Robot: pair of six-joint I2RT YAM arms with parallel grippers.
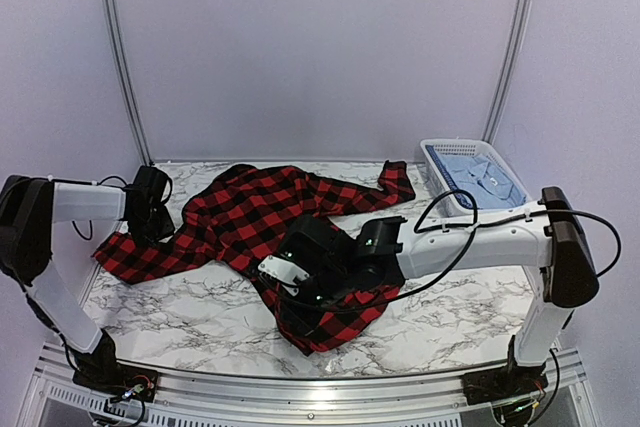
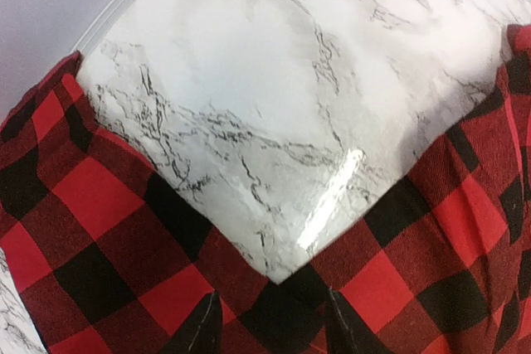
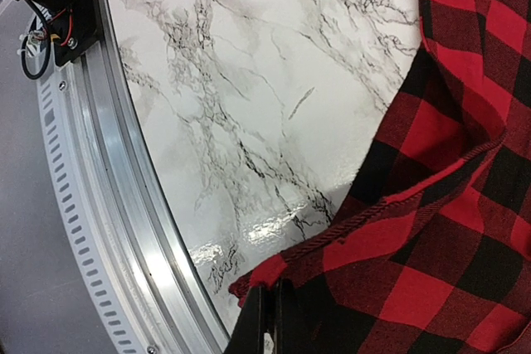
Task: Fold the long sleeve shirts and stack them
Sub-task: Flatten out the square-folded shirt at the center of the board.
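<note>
1. The marble table (image 1: 180,307) is filling the lower middle of the top view, and its white, grey-veined surface is showing bare along the near edge and the left front.
2. The red-and-black checked shirt (image 1: 250,212) is lying rumpled across the middle of the table. One sleeve is trailing to the left edge and the other is reaching toward the far right. Its near part is lying bunched toward the front edge.
3. The white lattice basket (image 1: 435,152) is sitting at the far right corner of the table, well apart from the body of the checked shirt.
4. The pale blue shirt (image 1: 480,175) is lying folded inside the basket.
5. The aluminium rail (image 3: 124,205) is running along the table's near edge in the right wrist view.
6. The right gripper (image 1: 290,272) is reaching in over the near part of the checked shirt. In its wrist view its fingers (image 3: 253,321) are pressing together on the corner of the shirt's hem, and the hem is running up and to the right from them.
7. The left gripper (image 1: 150,209) is hanging over the left sleeve. In its wrist view its fingers (image 2: 203,325) are standing apart with checked cloth lying between and beneath them, not pinching it.
</note>
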